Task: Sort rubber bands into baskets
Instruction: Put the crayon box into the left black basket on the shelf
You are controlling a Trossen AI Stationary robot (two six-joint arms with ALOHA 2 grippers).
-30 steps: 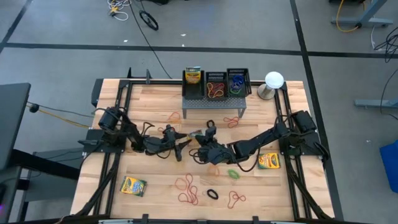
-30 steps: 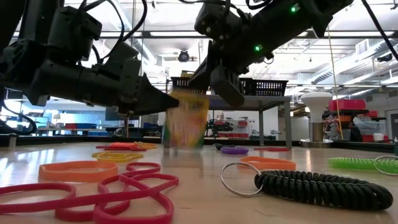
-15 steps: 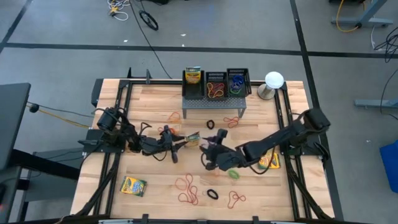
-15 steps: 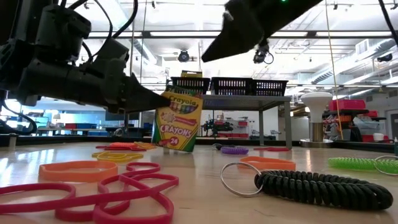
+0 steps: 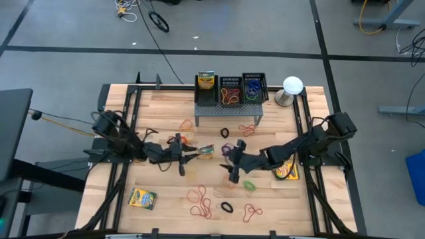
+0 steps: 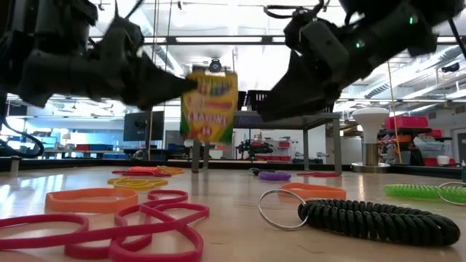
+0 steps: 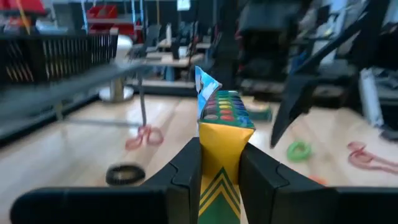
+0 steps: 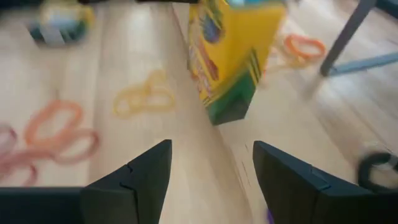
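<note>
one crayon box in left gripper.

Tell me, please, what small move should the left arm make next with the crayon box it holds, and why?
Probably hold it out toward the right pincer, for it to take. The left pincer is shut on the crayon box, which hangs clear above the table, and the right pincer is open and apart from it.

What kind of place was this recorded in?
Probably a robotics lab or workshop: a wooden table on grey floor marked with dark tape lines, loose cables, and more workbenches behind.
</note>
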